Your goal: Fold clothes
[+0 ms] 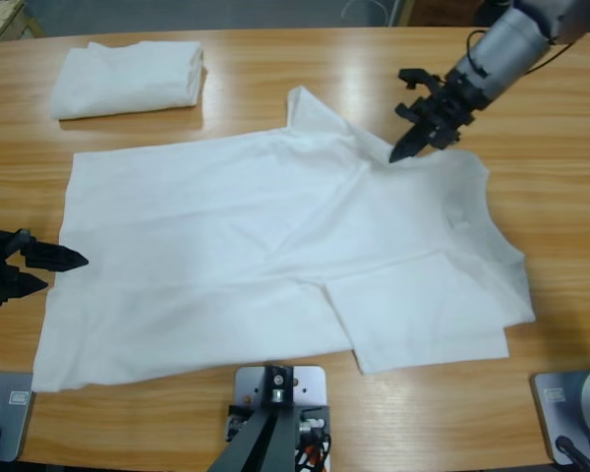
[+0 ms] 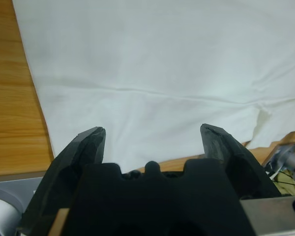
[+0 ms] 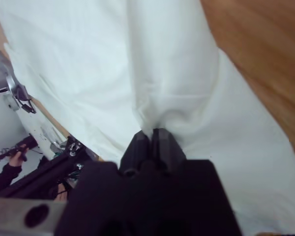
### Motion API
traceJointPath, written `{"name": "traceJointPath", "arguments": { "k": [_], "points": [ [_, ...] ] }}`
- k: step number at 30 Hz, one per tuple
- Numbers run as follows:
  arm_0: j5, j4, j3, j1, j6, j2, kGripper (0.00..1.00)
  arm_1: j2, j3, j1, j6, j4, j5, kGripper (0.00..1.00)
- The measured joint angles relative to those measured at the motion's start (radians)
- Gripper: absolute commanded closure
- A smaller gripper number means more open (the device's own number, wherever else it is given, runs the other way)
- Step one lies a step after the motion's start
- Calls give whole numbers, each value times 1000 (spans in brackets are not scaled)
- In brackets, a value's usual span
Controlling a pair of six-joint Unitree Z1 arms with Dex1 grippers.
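A white T-shirt [image 1: 226, 246] lies spread flat across the wooden table [image 1: 560, 197], its hem toward the left and its neck toward the right. No lettering shows on it. Its near sleeve is folded inward over the body. My right gripper [image 1: 400, 150] comes in from the upper right and is shut on a pinch of cloth near the far shoulder; the fabric [image 3: 167, 98] bunches up at the closed tips of the right gripper [image 3: 155, 135]. My left gripper [image 1: 59, 272] sits at the shirt's left hem, open. In the left wrist view, the left gripper [image 2: 155, 132] has only flat cloth [image 2: 162, 59] ahead.
A second white T-shirt [image 1: 128, 79], folded into a neat stack, rests at the table's back left. Bare wood surrounds the spread shirt on the far and right sides. A person's hand [image 3: 12, 164] shows small beyond the table edge in the right wrist view.
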Motion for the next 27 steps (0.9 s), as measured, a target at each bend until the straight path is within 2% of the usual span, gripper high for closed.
{"name": "traceJointPath", "arguments": {
  "k": [5,14,15,16,17,18,19,22,27],
  "points": [
    [-1,-12,21,0,-8,-26,243,-71,46,22,18,13,0,1000],
    [-3,-79,93,0,-34,-78,243,-76,208,177,60,35,0,989],
    [-3,-82,95,0,-34,-80,243,-76,225,181,79,35,-4,909],
    [-3,-84,97,0,-34,-81,243,-76,243,183,102,35,-16,628],
    [-3,-86,99,0,-34,-82,243,-76,260,183,128,35,-36,243],
    [-3,-87,101,0,-34,-83,243,-76,275,183,148,35,-60,28],
    [-3,-87,103,0,-34,-85,243,-76,290,183,166,35,-78,0],
    [-6,-89,108,0,-34,-90,243,-77,319,183,216,21,-143,0],
    [-7,-108,118,0,-34,-92,243,-181,313,183,232,-40,-162,0]
  ]
}}
